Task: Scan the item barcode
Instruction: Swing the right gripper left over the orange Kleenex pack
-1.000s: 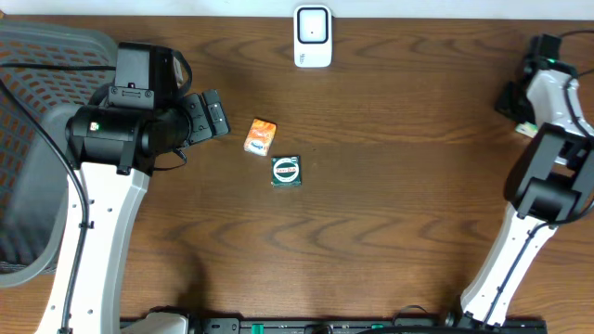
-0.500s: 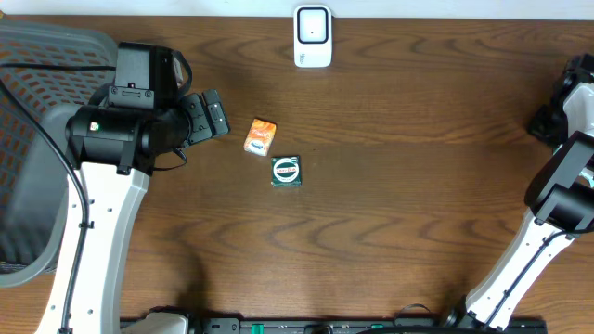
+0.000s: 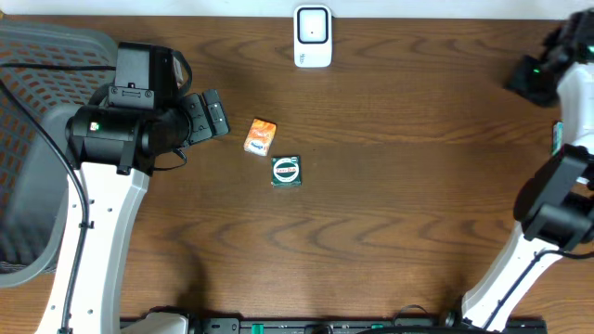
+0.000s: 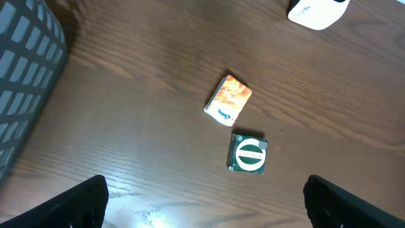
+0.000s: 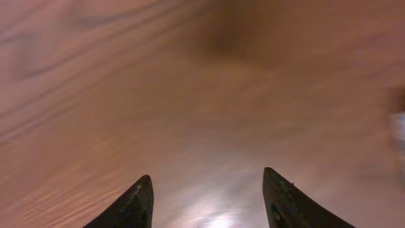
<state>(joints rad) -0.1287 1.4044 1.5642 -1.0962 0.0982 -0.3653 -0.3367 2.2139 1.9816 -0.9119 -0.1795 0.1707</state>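
Note:
Two small packs lie on the wooden table: an orange one [image 3: 260, 136] and, just below and to its right, a green one with a round white label [image 3: 286, 171]. No barcode shows on either. A white scanner [image 3: 313, 35] stands at the far edge. The left wrist view looks down on the orange pack [image 4: 228, 100], the green pack [image 4: 248, 153] and the scanner [image 4: 316, 11]. My left gripper [image 3: 215, 115] [image 4: 205, 202] hangs open to the left of the packs, holding nothing. My right gripper [image 3: 534, 79] [image 5: 209, 190] is at the far right, open over bare, blurred wood.
A grey plastic basket [image 3: 28, 139] stands on the table's left side, showing as a grey grid [image 4: 25, 76] in the left wrist view. The right arm's base and links [image 3: 548, 204] rise along the right edge.
The right arm has swung at the table's far right edge, and its jaws have gone from shut to open. The left arm and both packs have not moved.

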